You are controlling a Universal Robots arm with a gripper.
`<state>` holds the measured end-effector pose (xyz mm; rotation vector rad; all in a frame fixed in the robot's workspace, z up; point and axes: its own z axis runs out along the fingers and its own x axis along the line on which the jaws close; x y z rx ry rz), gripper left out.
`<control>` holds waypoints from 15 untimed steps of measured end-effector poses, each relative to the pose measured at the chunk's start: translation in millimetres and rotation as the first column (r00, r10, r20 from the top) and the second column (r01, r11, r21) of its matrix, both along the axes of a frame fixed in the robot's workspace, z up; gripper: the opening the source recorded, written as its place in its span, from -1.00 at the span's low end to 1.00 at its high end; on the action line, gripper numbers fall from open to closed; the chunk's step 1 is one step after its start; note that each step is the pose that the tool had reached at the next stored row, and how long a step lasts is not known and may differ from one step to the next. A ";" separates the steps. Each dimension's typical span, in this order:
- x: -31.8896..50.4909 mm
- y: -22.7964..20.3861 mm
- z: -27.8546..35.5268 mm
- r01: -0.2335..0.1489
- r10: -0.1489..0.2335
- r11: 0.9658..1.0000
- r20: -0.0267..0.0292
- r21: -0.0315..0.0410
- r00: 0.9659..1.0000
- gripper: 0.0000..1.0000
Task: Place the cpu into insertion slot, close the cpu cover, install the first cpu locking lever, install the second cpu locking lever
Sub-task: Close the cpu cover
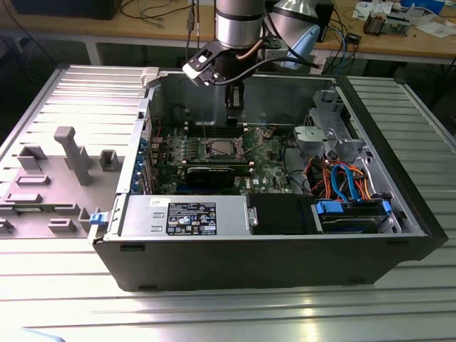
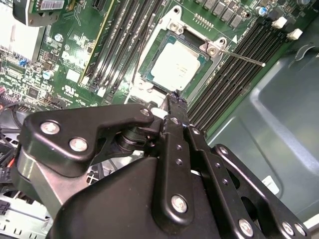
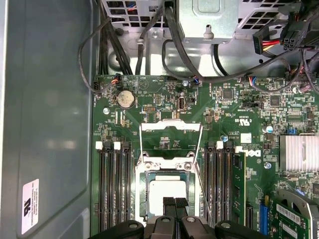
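The cpu lies flat in the insertion slot, its silvery top bare; in the second wrist view the cpu sits just past my fingertips. The cpu cover stands raised off the socket at its hinge. A thin locking lever sticks out free beside the slot. My gripper hangs over the socket's edge, shut with nothing in it. In the exterior view the gripper is inside the open case above the slot.
Black memory slots flank the socket on both sides. The grey case wall is close by. A finned heatsink and cables lie near the drive bay. The power supply sits at the case's rear.
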<state>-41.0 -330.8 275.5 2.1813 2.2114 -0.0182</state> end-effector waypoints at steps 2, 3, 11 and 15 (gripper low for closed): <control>0.9 0.0 0.0 0.000 0.000 1.000 0.000 0.000 1.000 -0.79; 1.7 0.0 0.0 0.000 0.000 1.000 0.000 0.000 1.000 -0.79; 4.7 0.0 0.0 0.000 0.000 1.000 0.000 0.000 1.000 -0.79; 5.2 0.0 0.0 0.000 0.000 1.000 0.000 0.000 1.000 -0.79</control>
